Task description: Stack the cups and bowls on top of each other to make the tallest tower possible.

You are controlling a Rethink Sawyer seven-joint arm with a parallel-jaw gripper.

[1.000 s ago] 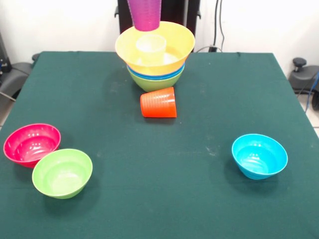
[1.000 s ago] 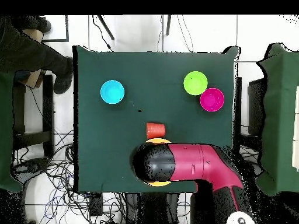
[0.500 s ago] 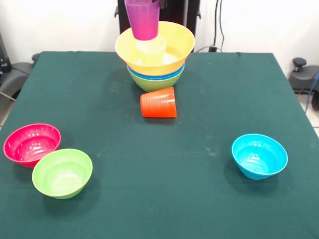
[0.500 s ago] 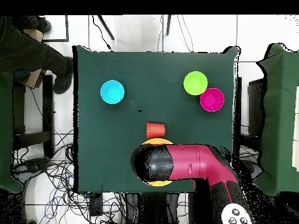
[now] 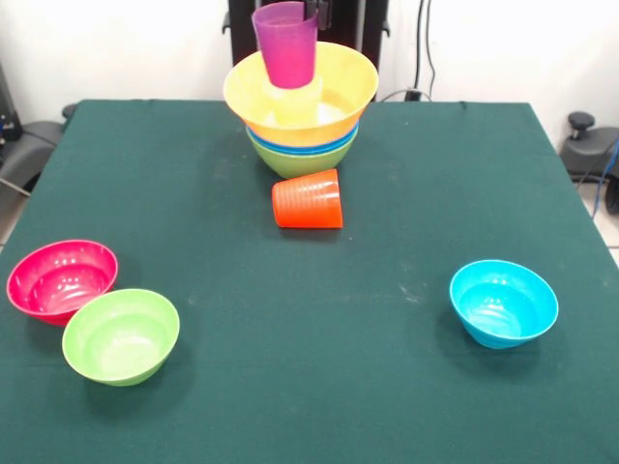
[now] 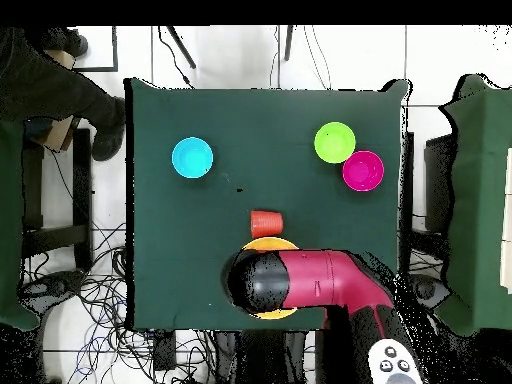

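Note:
The tower stands at the table's far side in the front view: a green bowl (image 5: pixel 300 164) lowest, blue rims (image 5: pixel 327 147) above it, the wide orange-yellow bowl (image 5: pixel 356 85) on top. The yellow cup (image 5: pixel 296 101) stands in that bowl. The purple cup (image 5: pixel 286 46) is held over the yellow cup, tilted slightly. The ribbed orange-red cup (image 5: pixel 308 199) lies on its side just in front of the tower. In the overhead view the arm's end (image 6: pixel 262 282) covers the tower, with only a sliver of the orange-yellow bowl (image 6: pixel 268 241) showing. The gripper itself shows at the top of the front view.
A pink-red bowl (image 5: pixel 61 278) and a small green bowl (image 5: pixel 121 335) touch at the front left. A light-blue bowl (image 5: pixel 503 302) stands at the front right. In the overhead view a person (image 6: pixel 50 90) shows at the table's upper left corner.
The purple cup has come down above the tower and is still held over the yellow cup. The arm has shifted slightly in the overhead view. The other bowls and cup have not moved.

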